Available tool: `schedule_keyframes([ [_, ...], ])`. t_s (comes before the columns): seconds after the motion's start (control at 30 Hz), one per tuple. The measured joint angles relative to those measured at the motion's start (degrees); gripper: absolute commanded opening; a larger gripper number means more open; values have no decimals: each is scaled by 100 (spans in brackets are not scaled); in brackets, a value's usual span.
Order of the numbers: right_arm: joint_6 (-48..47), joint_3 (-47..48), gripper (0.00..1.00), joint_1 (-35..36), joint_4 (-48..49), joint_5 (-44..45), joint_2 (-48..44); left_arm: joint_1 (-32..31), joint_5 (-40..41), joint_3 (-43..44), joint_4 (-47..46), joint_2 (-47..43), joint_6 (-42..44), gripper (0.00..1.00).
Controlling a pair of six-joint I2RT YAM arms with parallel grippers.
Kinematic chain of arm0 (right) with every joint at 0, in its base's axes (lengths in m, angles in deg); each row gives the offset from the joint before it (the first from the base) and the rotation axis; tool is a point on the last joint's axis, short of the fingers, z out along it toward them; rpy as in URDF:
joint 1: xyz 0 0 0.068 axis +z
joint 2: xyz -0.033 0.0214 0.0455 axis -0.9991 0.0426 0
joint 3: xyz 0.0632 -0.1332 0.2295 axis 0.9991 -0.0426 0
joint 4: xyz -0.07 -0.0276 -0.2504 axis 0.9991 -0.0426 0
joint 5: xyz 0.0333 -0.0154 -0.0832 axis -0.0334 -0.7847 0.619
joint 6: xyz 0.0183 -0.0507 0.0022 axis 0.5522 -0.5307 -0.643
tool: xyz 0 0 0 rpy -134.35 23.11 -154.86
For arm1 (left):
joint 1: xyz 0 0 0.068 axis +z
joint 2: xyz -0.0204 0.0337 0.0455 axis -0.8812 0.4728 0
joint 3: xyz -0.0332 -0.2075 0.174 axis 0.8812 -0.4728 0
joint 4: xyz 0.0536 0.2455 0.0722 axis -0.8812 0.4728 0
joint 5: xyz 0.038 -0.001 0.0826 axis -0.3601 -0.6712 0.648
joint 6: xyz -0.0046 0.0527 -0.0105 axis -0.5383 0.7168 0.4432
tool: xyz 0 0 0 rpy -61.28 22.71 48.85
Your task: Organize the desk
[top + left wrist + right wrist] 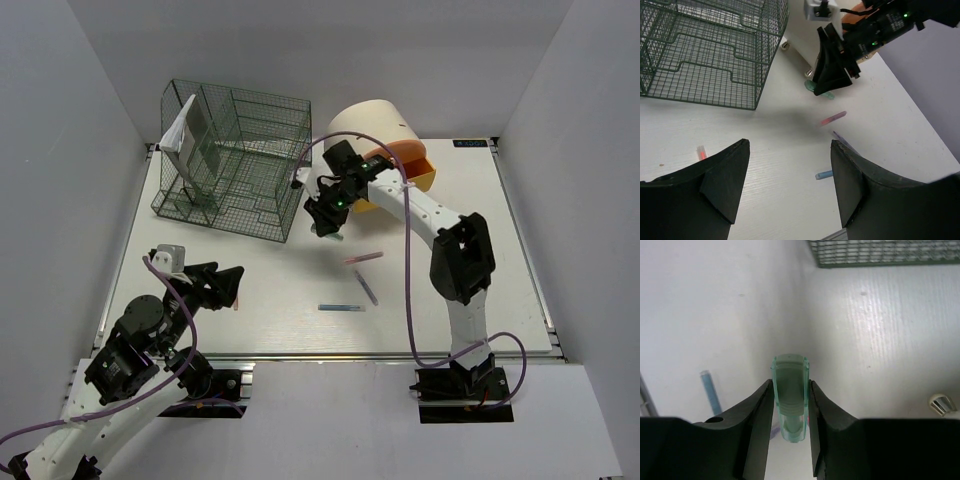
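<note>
The white desk [480, 260] carries three loose pens in its middle: a pink one [363, 258], a purple one [367, 290] and a blue one [341, 307]. My right gripper [790, 382] is shut on a translucent green marker [789, 400], held above the desk between the wire rack and the pens. In the left wrist view that marker [820, 91] pokes out under the right gripper [832, 75]. My left gripper [790, 145] is open and empty, high over the desk's front left. A small red-tipped piece [701, 152] shows just below its fingertips in the top view.
A dark green wire rack [235, 160] stands at the back left with a white paper [180, 130] leaning in it. A cream cylindrical drawer unit [370, 125] with its orange drawer [420, 170] pulled out sits at the back centre. A metal rail [330, 355] runs along the near edge.
</note>
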Motion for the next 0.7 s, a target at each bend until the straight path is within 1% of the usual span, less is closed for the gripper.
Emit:
schedule_keyframes([
  [0.13, -444, -201, 0, 11, -271, -514, -356, 0, 13, 0, 2, -11, 0, 76],
  [0.23, -988, -695, 0, 15, -463, -920, -809, 0, 13, 0, 0, -35, 0, 76],
  [0.37, -1419, -1510, 0, 31, -553, -1196, -1834, 0, 11, 0, 0, -61, 0, 76],
  [0.47, -1438, -1991, 0, 44, -153, -933, -2680, 0, 11, 0, 0, -87, 0, 76],
  [0.57, -1429, -2503, 0, 33, 608, -184, -3458, 0, 11, 0, -2, -94, 0, 76],
  [0.63, -1537, -2785, 0, -2, 1141, 365, -3786, 0, 9, -4, -2, -94, 0, 76],
  [0.7, -1650, -2909, 0, -42, 1517, 815, -3873, 0, 9, -7, -2, -94, 0, 76],
])
